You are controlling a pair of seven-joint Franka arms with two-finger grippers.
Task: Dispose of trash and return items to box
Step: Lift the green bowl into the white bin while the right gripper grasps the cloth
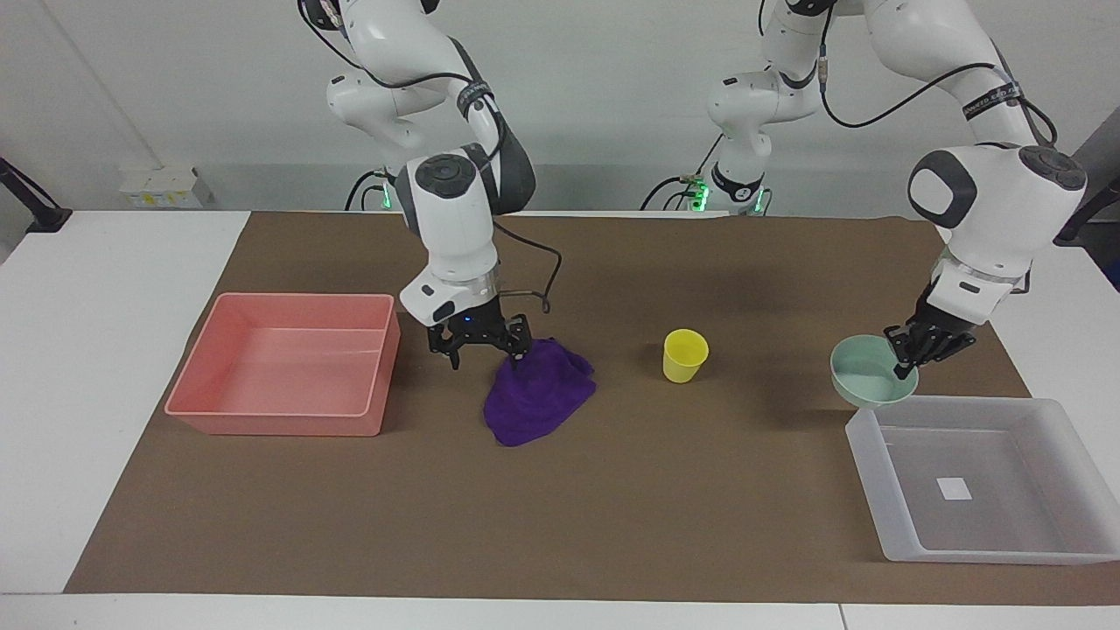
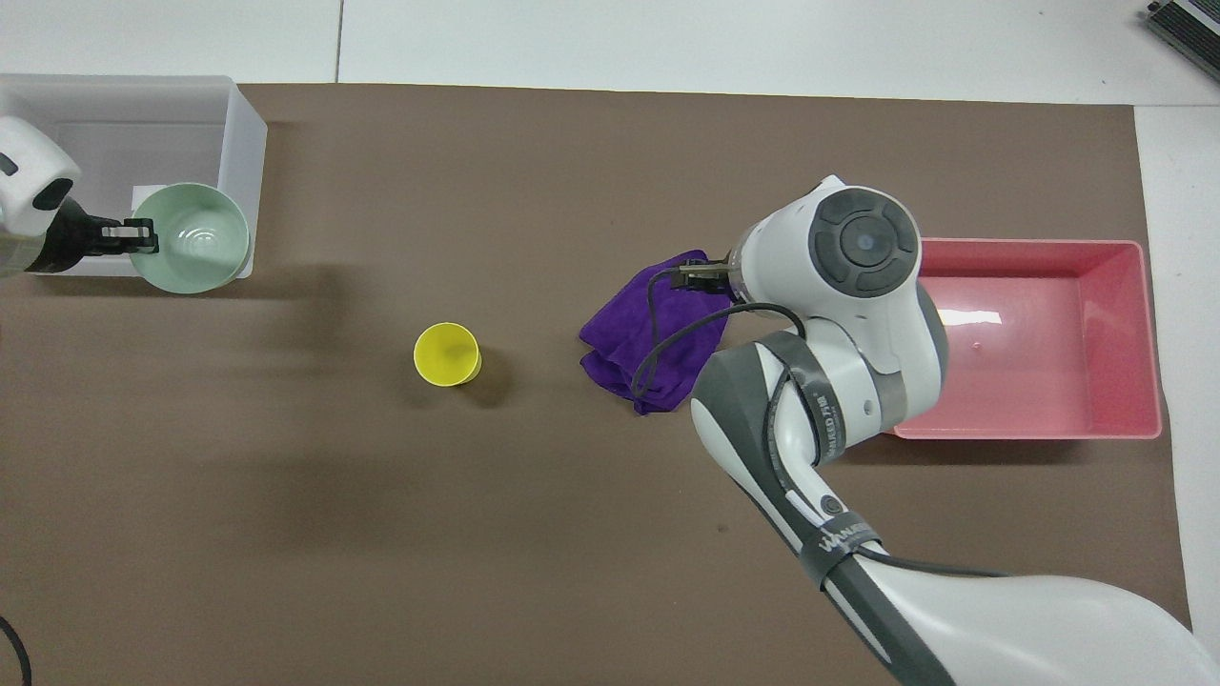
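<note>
Purple fuzzy cloth rag (image 1: pixel 536 391): soft, light; open-jawed right gripper (image 1: pixel 479 349) should pinch a bunched fold. Left gripper (image 1: pixel 907 357) clamps mint-green round bowl (image 1: pixel 866 378) rim.

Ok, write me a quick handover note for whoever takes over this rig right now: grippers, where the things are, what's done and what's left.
Left gripper: shut on the mint-green bowl, held in the air at the wall of the frosted tray that is nearest the robots.
Right gripper: open, low over the edge of the purple rag nearest the pink bin.
Yellow cup: upright on the mat, untouched.
Done: nothing binned or boxed yet.
Left: set the bowl in the tray, box the cup, dispose of the rag.
</note>
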